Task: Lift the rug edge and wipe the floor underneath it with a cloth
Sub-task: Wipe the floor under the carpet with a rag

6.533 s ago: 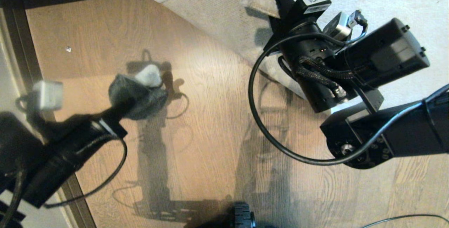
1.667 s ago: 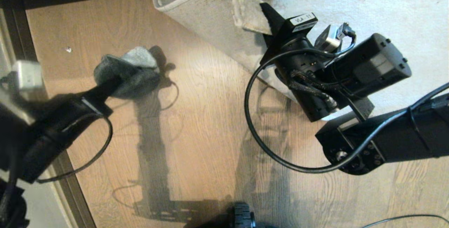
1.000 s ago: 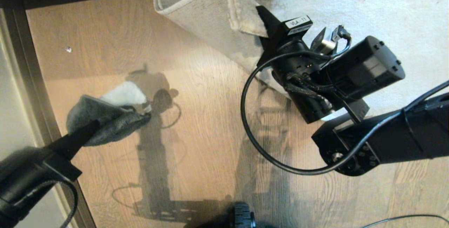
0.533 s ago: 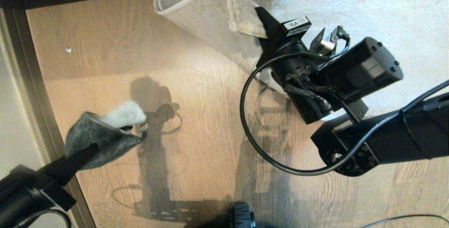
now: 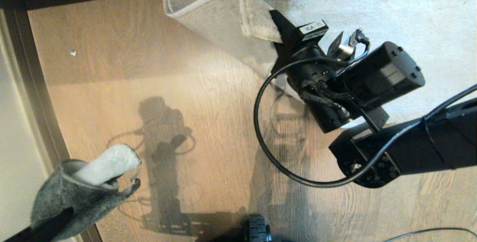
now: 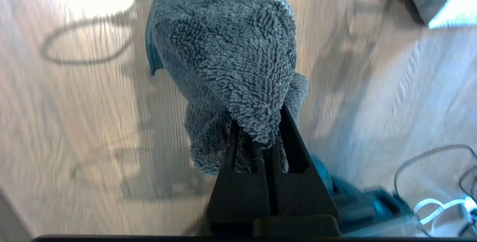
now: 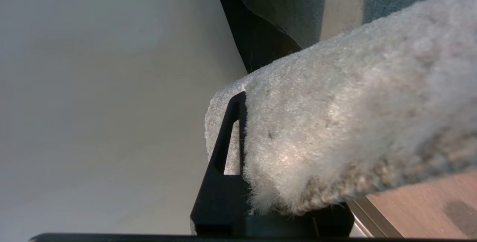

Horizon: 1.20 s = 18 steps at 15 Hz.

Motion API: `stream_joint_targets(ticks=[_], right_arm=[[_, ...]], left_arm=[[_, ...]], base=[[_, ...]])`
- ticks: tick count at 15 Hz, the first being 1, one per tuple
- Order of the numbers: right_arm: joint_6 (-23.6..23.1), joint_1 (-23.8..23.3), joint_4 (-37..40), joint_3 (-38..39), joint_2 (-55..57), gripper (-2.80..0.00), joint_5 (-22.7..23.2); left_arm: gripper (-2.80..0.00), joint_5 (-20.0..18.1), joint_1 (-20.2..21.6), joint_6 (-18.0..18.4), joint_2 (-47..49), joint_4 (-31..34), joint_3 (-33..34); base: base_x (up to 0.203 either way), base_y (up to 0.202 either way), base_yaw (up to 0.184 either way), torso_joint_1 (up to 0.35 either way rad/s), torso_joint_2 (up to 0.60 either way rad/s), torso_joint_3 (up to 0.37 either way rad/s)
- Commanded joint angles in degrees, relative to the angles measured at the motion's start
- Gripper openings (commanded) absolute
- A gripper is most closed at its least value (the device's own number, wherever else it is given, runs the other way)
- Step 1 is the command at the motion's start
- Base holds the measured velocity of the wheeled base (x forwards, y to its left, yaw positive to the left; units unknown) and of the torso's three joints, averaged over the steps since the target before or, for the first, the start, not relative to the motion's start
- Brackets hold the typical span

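The rug edge (image 5: pixel 238 15) is folded back and held up off the floor (image 5: pixel 156 59) at the top of the head view. My right gripper (image 5: pixel 277 24) is shut on its corner. In the right wrist view the pale pile of the rug edge (image 7: pixel 335 123) fills the right gripper (image 7: pixel 275 100); one black finger (image 7: pixel 223 149) shows and the other is hidden behind it. The grey fuzzy cloth (image 5: pixel 82 190) hangs at the lower left, above bare wood planks and far from the rug. My left gripper (image 6: pixel 259 123) is shut on a bunched end of the cloth (image 6: pixel 231 59).
A dark baseboard strip (image 5: pixel 33 85) and a pale wall run down the left side. A small white speck (image 5: pixel 73 52) lies on the planks. My base's black wheel (image 5: pixel 257 231) shows at the bottom edge. A black cable loop (image 5: pixel 261 130) hangs from the right arm.
My left gripper has pulled the cloth back toward the lower left, away from the lifted rug. The right gripper keeps the rug edge raised, almost where it was.
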Motion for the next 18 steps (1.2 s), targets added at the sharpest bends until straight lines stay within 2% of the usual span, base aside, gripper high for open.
stream_joint_targets(ticks=[1,3,5,6,8,9,12,13,18], right_arm=[[0.4,0.05,-2.5,0.15,0.09,-2.8,-0.05],[0.4,0.05,-2.5,0.2,0.09,-2.8,-0.05],[0.22,0.01,-2.5,0.29,0.09,-2.8,-0.14],[0.22,-0.04,-2.5,0.29,0.09,-2.8,-0.14],[0.21,-0.04,-2.5,0.29,0.0,-2.8,-0.14],[0.22,-0.04,-2.5,0.29,0.0,-2.8,-0.14],[0.14,0.05,-2.5,0.38,0.0,-2.8,-0.23],[0.14,0.05,-2.5,0.64,0.0,-2.8,-0.23],[0.4,-0.04,-2.5,3.02,-1.77,-2.8,-0.15]], left_arm=[[-2.8,0.6,0.02,-0.05,-13.84,11.41,-1.2],[-2.8,2.34,0.04,0.26,-14.01,15.43,-1.49],[-2.8,5.53,0.04,3.28,-14.01,15.09,-0.72],[-2.8,7.99,0.04,6.32,-14.01,14.88,1.17],[-2.8,16.39,0.04,14.0,-14.01,16.49,3.13],[-2.8,17.04,0.04,14.88,-14.01,18.73,3.19],[-2.8,14.92,0.04,14.53,-14.01,20.68,3.26],[-2.8,13.64,0.04,14.68,-14.01,23.42,3.18],[-2.8,13.49,0.04,14.49,-14.01,23.43,3.26]], base=[[0.0,0.0,0.0,0.0,0.0,0.0],[0.0,0.0,0.0,0.0,0.0,0.0],[0.0,0.0,0.0,0.0,0.0,0.0],[0.0,0.0,0.0,0.0,0.0,0.0],[0.0,0.0,0.0,0.0,0.0,0.0],[0.0,0.0,0.0,0.0,0.0,0.0],[0.0,0.0,0.0,0.0,0.0,0.0],[0.0,0.0,0.0,0.0,0.0,0.0],[0.0,0.0,0.0,0.0,0.0,0.0]])
